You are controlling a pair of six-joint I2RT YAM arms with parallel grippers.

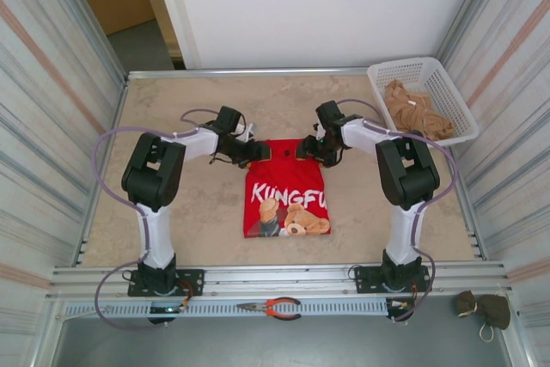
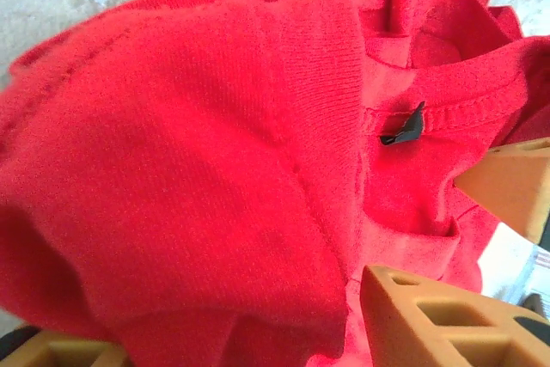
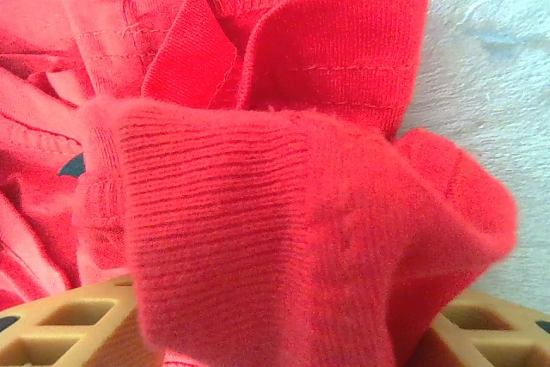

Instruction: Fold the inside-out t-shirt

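Clamped on bunched red cloth along the top edge of the inside-out t-shirt, left gripper and right gripper facing each other at mid-frame, apparently to lift that edge for a fold. Lying flat at the centre of the surface, white lettering up, spreading from just under both grippers toward the lower frame.

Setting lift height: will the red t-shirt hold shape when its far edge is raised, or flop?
Probably floppy: the red t-shirt bunches into soft folds at the right pincer. Likely light, thin knit, so it should sag between lifted points. The flat lower part may drag across the table.
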